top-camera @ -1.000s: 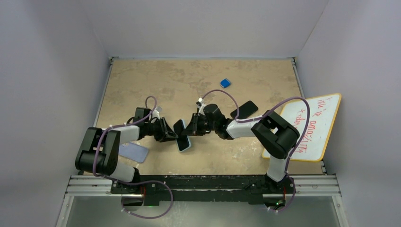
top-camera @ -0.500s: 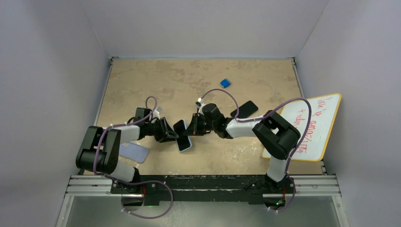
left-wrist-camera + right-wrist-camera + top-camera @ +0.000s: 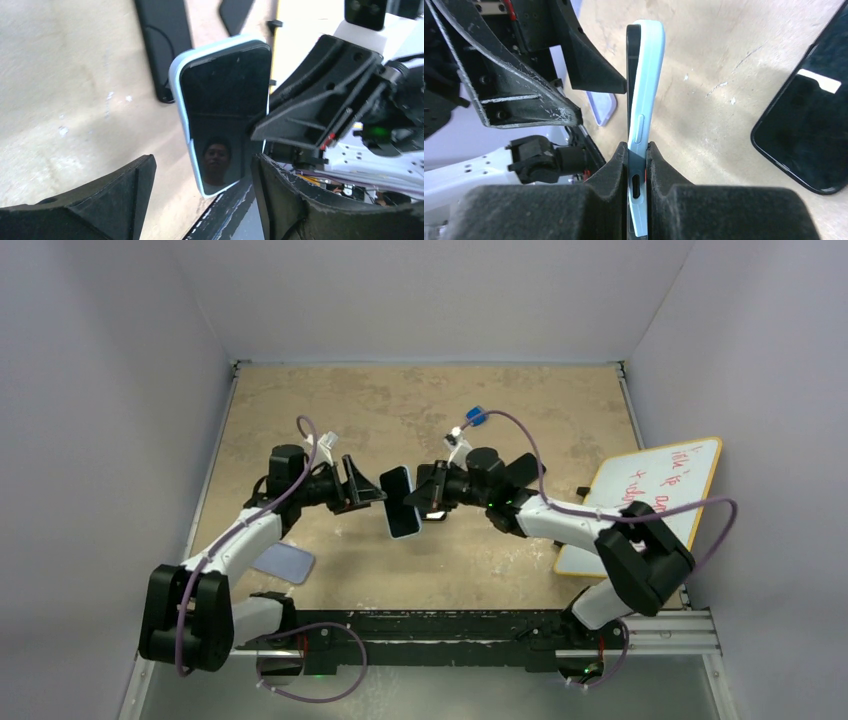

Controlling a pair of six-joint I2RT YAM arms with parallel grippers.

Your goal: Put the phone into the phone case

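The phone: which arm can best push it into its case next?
Probably left: the left gripper is open and free, facing the phone, while the right gripper is shut on the case.

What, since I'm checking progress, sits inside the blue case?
A black phone fills the blue case, held by the right gripper. Whether every edge has snapped in is hidden.

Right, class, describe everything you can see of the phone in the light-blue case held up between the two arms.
The phone is a slim slab with a dark, glossy screen, wrapped in a light-blue case of smooth, rubbery look, with a raised side button and a small slot cutout in one long edge. The right gripper is clamped on that edge, front and back, holding it clear of the table. The left gripper is open beside the screen; contact cannot be told.
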